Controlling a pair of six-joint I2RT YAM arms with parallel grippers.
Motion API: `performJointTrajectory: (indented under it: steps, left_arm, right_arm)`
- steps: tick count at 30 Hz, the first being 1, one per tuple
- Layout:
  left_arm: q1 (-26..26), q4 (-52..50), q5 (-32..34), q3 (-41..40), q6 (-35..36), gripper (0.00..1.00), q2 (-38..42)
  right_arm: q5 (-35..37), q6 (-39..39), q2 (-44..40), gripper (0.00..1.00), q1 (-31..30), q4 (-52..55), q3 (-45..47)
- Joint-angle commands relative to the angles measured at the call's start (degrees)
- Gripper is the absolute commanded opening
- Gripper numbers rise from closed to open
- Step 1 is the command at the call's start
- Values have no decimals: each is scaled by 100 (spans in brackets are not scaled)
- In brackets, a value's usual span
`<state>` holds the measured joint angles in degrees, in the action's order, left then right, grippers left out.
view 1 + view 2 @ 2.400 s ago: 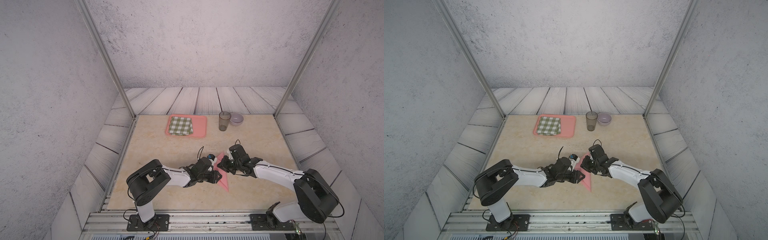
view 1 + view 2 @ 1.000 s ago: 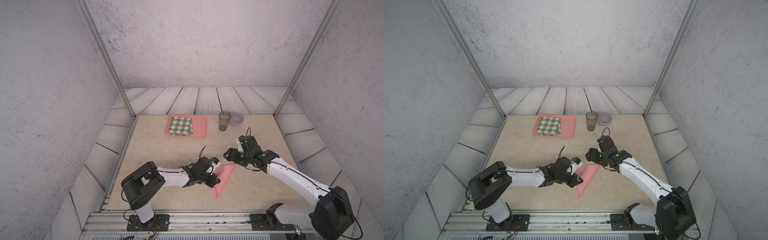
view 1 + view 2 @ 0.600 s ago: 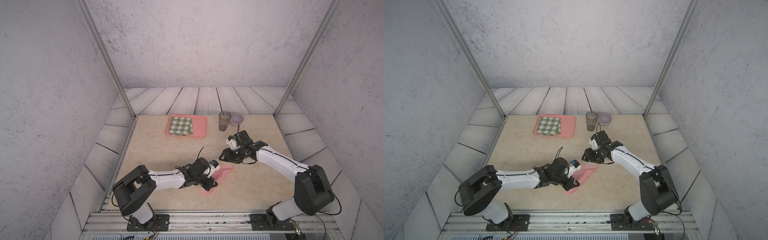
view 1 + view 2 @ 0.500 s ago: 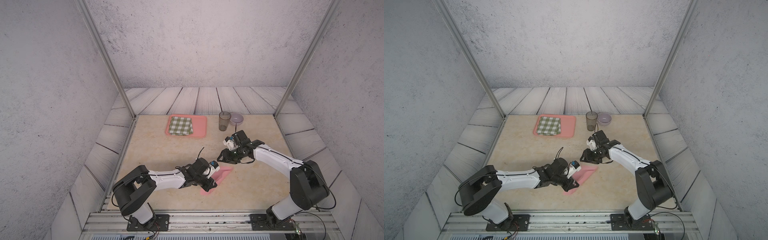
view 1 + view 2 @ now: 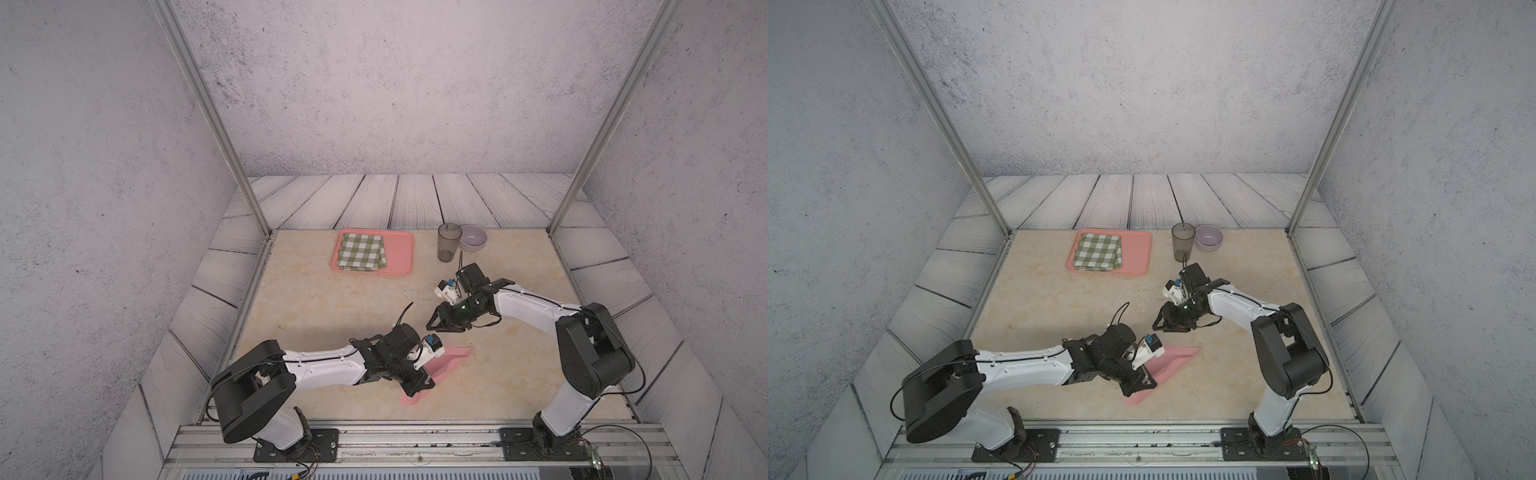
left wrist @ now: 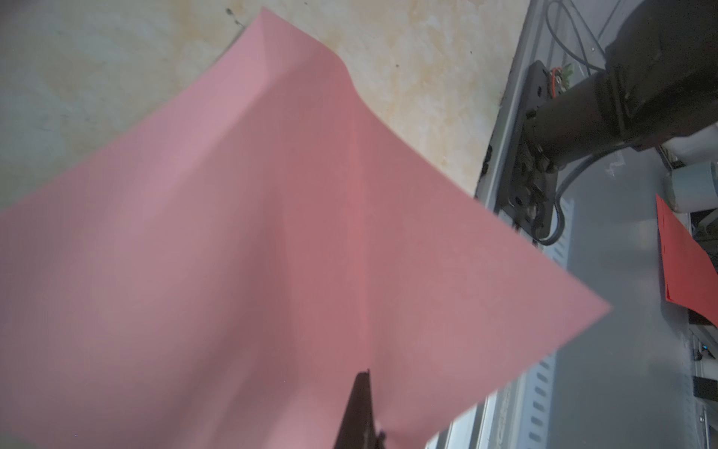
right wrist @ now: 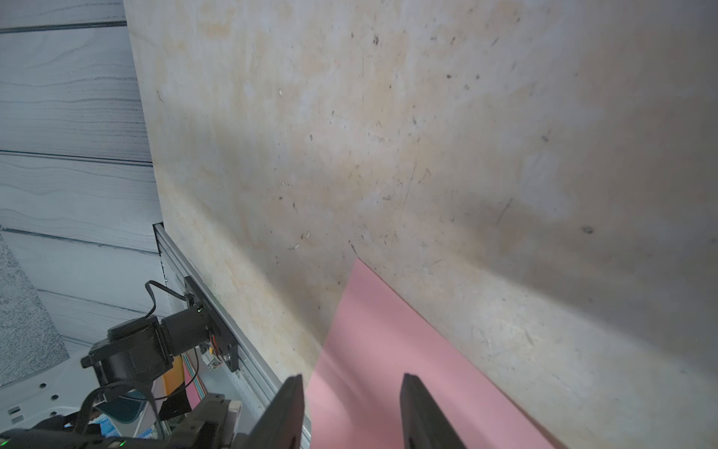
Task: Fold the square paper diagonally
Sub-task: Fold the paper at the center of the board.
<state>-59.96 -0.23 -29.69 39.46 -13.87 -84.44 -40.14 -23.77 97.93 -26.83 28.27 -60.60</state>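
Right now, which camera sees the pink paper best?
The left wrist view: the square paper nearly fills it, crease and corners clear. Both top views show only a small pink strip, partly hidden under the left arm. The right wrist view catches just one corner.

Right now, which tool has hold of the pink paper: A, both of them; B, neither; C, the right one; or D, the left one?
D: the left tool is shut on the square paper and holds it partly off the table, while the right tool is open with nothing between its fingers.
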Motion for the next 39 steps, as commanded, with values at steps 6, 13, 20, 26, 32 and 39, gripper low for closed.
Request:
performJointTrajectory:
  steps: [6,13,20,26,32,39]
  left_arm:
    - [-95,249,828,-1018,-172,0,944]
    - [-101,474,923,-1152,-301,0,731]
    - [-139,581,627,-905,-506,0,171]
    - [-372,13,560,-589,-448,0,310]
    - [-675,-518,577,-357,-267,0,501]
    - [-787,-531,761,-406,-182,0,349]
  right_arm:
    - [-441,63,-586,41,-56,-536,779]
    - [-223,48,-965,38,-95,-594,1237]
    - [-100,59,-1224,35,-335,-961,1672]
    - [71,169,-1170,34,-450,-769,1637]
    - [140,313,-843,33,-462,-531,1075]
    - [290,618,-139,36,-892,-89,342]
